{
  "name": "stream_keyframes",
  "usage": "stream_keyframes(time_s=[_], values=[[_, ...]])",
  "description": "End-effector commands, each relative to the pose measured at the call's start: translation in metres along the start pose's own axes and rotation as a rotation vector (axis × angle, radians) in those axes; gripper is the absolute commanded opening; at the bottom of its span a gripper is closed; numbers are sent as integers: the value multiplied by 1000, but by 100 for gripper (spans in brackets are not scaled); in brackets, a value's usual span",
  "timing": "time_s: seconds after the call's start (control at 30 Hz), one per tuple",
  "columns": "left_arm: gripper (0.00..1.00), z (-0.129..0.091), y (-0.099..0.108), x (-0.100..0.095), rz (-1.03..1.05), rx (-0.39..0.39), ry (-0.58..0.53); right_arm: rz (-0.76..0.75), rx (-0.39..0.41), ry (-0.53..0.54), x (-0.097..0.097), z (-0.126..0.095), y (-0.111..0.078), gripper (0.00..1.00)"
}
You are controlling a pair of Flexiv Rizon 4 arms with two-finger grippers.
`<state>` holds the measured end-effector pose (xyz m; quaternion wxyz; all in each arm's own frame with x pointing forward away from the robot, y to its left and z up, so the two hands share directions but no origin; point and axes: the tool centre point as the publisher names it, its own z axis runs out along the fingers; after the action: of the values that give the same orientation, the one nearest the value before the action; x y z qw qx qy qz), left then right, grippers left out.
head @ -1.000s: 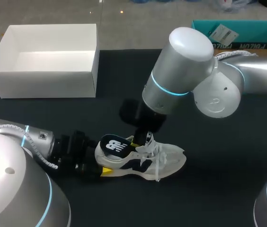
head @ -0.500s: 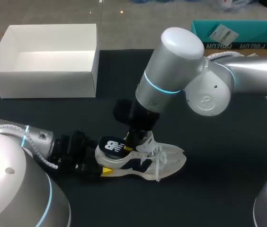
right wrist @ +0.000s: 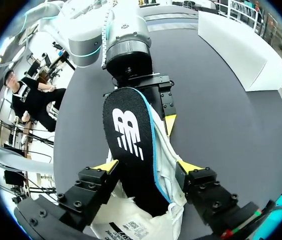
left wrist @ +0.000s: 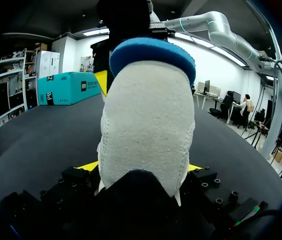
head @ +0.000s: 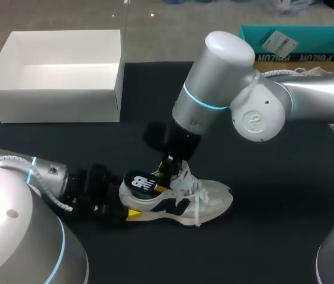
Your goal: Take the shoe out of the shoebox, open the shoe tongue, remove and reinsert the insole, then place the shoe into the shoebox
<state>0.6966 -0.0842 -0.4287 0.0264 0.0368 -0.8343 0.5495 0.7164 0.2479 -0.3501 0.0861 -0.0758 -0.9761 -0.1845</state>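
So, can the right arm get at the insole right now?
Probably yes: the insole sticks up out of the shoe, nothing covers it, and the right claw sits open on either side of it.

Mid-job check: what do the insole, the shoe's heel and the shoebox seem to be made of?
The insole looks matte dark fabric on top with a blue edge, probably foam. The shoe at its heel is off-white and napped, suede-like, with stitched seams. The shoebox looks like plain white matte cardboard, judging by its thin straight walls.
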Motion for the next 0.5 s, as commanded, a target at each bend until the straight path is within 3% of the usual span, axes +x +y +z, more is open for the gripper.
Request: stream_keyframes(time_s=[0.03,0.2,0.27,0.4,0.47,0.5], values=[[0,1,1,0,-1,-4,-1,-3,-23,39,-7,12,-1,75],[0,1,1,0,-1,-4,-1,-13,-21,80,-5,17,-2,62],[0,1,1,0,-1,-4,-1,-16,-17,97,-4,19,-2,50],[0,1,1,0,-1,-4,-1,-13,-13,103,-2,21,-4,36],[0,1,1,0,-1,-4,-1,-10,-13,104,-1,20,-5,23],[0,1,1,0,-1,-4,-1,-9,-14,102,-1,19,-5,10]])
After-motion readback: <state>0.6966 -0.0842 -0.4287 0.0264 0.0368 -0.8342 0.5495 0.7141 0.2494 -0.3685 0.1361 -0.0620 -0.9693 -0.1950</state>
